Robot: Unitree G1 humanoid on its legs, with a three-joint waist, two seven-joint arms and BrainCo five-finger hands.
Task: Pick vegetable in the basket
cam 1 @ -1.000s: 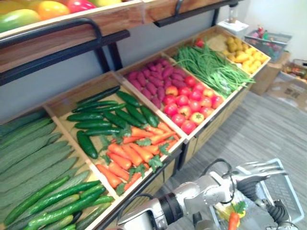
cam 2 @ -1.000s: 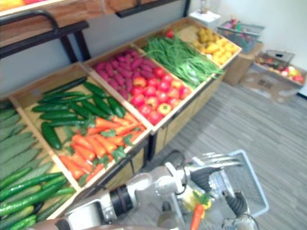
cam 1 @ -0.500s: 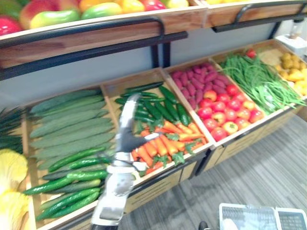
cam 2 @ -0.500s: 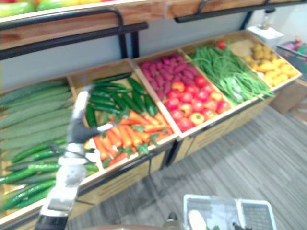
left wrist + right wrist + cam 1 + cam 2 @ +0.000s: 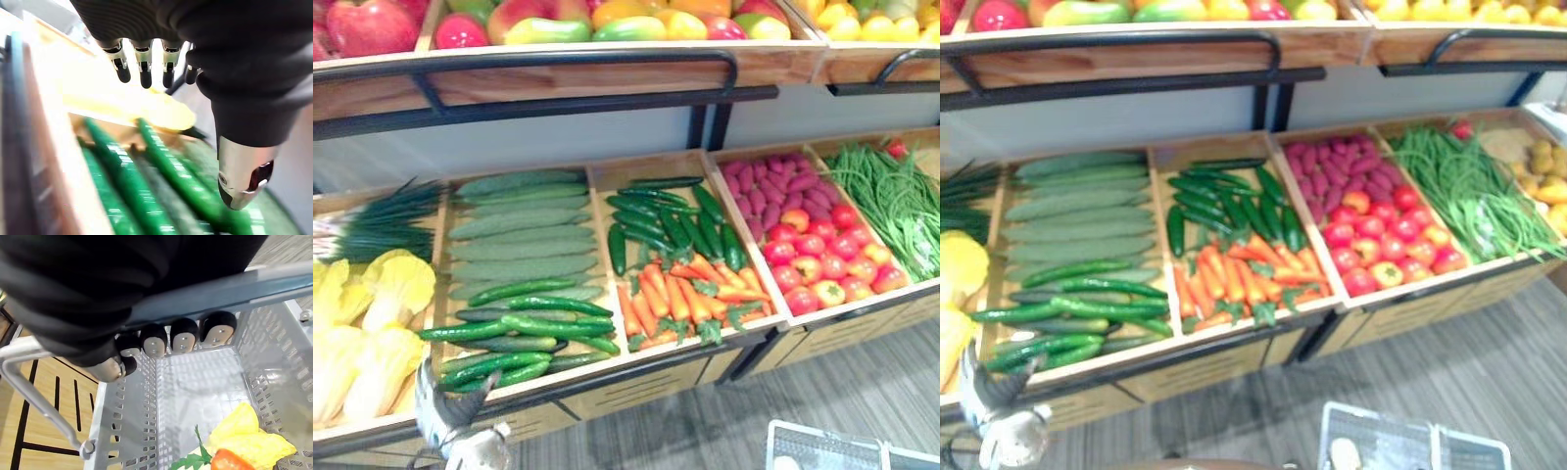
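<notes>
Bright, even light falls from above on the vegetable crates (image 5: 603, 176) — the yellow leafy heads (image 5: 382, 313) glare almost white. Shade gathers under the crate fronts. Behind the left hand (image 5: 145, 63), the background washes out.

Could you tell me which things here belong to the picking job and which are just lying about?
Job: grey plastic basket, held by the right hand; open left hand over the slim green cucumbers; orange carrot in the basket.
Lying about: red tomatoes; purple oval tubers; long green beans.
</notes>
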